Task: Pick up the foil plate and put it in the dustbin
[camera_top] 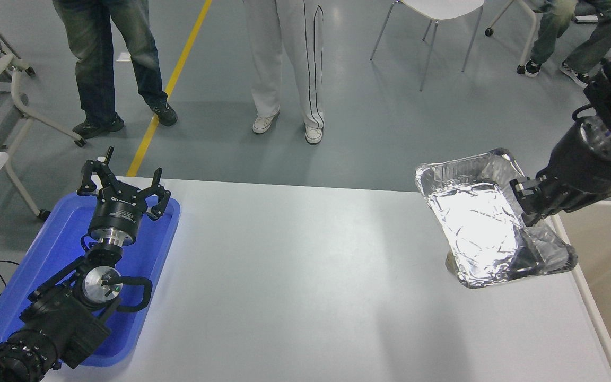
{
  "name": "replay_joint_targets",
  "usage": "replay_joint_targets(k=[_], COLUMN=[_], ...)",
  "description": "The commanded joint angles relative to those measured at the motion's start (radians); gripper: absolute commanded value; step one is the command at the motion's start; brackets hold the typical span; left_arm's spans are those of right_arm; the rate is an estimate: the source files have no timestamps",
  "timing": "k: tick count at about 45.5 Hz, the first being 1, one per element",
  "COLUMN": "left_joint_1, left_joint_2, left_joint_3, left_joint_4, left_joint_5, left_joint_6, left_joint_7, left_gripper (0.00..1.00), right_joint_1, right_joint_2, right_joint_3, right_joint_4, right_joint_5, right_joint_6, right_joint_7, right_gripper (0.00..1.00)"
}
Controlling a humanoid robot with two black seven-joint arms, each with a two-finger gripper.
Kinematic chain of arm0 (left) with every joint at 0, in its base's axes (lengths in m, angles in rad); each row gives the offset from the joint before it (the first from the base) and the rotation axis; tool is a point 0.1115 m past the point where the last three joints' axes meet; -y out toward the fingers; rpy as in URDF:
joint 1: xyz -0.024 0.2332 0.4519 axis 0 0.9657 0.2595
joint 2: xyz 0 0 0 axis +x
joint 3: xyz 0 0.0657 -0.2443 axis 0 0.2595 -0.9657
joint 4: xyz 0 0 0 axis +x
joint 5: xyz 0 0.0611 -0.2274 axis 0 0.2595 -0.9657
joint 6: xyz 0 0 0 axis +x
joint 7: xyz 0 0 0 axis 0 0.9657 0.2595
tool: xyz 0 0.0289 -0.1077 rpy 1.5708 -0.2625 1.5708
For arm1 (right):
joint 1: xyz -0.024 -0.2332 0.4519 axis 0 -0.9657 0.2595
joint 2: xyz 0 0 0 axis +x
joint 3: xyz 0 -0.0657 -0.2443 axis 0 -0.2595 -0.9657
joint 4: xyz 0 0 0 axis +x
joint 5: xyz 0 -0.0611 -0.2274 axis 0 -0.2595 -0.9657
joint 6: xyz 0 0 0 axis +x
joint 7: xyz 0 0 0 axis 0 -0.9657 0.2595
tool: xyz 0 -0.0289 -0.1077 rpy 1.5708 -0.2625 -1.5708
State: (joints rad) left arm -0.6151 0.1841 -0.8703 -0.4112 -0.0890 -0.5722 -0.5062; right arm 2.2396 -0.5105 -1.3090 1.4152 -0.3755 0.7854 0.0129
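The foil plate [480, 223], a shiny crinkled silver tray, hangs tilted in the air over the table's right end. My right gripper [529, 212] is shut on its right rim and holds it up. The dustbin [610, 249], beige with a thick pale rim, stands just off the table's right edge, only partly in view. The plate's lower right corner reaches over the bin's rim. My left gripper [125, 185] is parked open above the blue tray at the lower left.
A flat blue tray [45, 260] lies at the table's left end under my left arm. People stand beyond the table's far edge, with a white chair [433, 16] and a seated person at the top right.
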Motion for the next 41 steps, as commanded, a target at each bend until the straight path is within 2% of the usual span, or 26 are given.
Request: replay_joint_targets(k=[1,6,16,26,41], left_joint_1=[0.0,0.002,0.002,0.002,0.002], left_joint_2=[0.0,0.0,0.0,0.0,0.0], left_joint_3=[0.001,-0.001,0.001,-0.001,0.001], left_joint_4=[0.002,0.002,0.002,0.002,0.002], left_joint_5=[0.0,0.0,0.0,0.0,-0.002], left_joint_6=[0.0,0.002,0.002,0.002,0.0], left_joint_7=[0.0,0.0,0.0,0.0,-0.002], left_gripper=[1.0,1.0,1.0,1.0,1.0], right_joint_1=[-0.003,-0.002,-0.003,-0.04,-0.147], right_joint_2=[-0.112,-0.206,-0.284,-0.428,-0.52], right_joint_3=[-0.076,-0.081,-0.162,-0.181,-0.164], right_joint_4=[-0.01,-0.01,-0.056,-0.15,-0.265], right_joint_5=[-0.019,-0.048,-0.1,-0.175,-0.183], right_joint_6=[0.0,0.0,0.0,0.0,0.0], right_joint_7=[-0.001,-0.004,-0.004,-0.002,-0.002], right_gripper=[0.0,0.0,0.0,0.0,0.0])
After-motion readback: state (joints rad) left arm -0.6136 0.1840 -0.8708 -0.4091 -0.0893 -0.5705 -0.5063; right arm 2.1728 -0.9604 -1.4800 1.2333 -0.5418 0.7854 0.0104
